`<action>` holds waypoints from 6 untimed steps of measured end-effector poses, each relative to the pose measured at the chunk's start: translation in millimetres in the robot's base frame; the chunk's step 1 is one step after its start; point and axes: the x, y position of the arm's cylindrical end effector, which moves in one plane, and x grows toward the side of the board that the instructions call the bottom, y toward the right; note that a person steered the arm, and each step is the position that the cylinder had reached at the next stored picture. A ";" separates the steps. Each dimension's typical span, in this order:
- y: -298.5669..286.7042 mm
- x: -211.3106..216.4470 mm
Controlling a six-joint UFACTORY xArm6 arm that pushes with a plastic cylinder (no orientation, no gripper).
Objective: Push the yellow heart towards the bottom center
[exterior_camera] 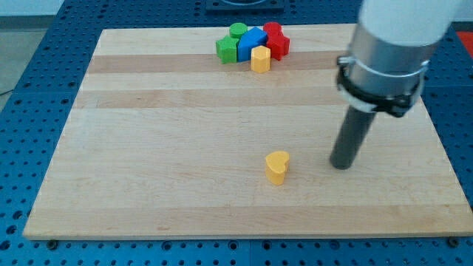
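The yellow heart (pixel 277 167) stands on the wooden board (pixel 148 162), a little right of centre and toward the view's bottom. My tip (pixel 341 165) rests on the board to the right of the heart, about a block's width and a half away, at nearly the same height in the view. It does not touch the heart.
A cluster of blocks sits at the view's top centre: a green star-shaped block, a green round block (pixel 237 30), a blue block (pixel 252 41), a red block (pixel 276 40) and a yellow block (pixel 260 58). The blue perforated table (pixel 44 89) surrounds the board.
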 end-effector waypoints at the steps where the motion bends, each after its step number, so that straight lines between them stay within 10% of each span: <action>1: -20.5 20.4; 6: -73.3 -0.7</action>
